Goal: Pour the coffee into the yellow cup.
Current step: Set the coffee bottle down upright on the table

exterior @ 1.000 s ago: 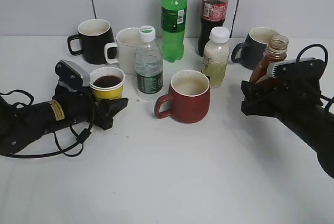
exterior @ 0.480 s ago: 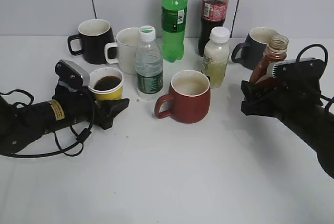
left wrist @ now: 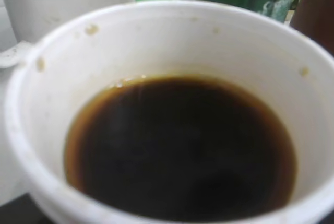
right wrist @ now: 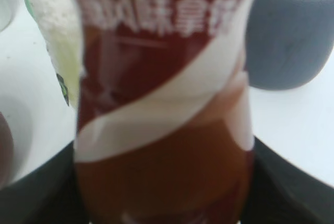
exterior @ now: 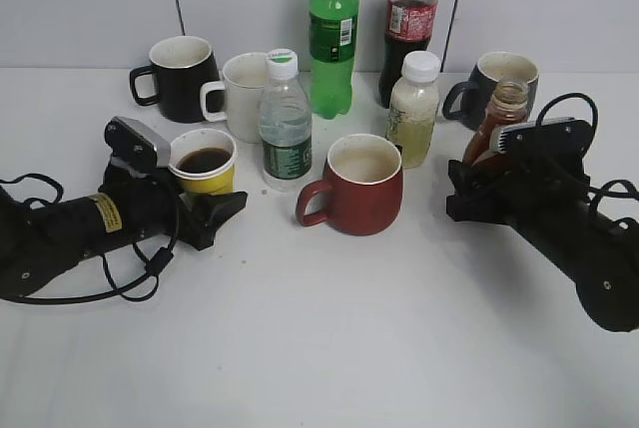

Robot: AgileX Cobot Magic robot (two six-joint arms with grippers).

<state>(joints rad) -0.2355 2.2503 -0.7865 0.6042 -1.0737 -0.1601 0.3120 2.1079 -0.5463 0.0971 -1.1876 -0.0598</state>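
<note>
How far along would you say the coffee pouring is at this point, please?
The pour looks done: the yellow cup holds dark coffee well below its rim. In hand: the left gripper sits around the cup, and the right gripper grips the uncapped coffee bottle, upright near the grey mug. Left, probably: setting the bottle down and releasing both.

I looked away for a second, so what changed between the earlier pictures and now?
The right hand shifted slightly left and down, carrying the coffee bottle toward the grey mug. The left hand holds the yellow cup of coffee where it was; the other bottles and mugs stayed put.
</note>
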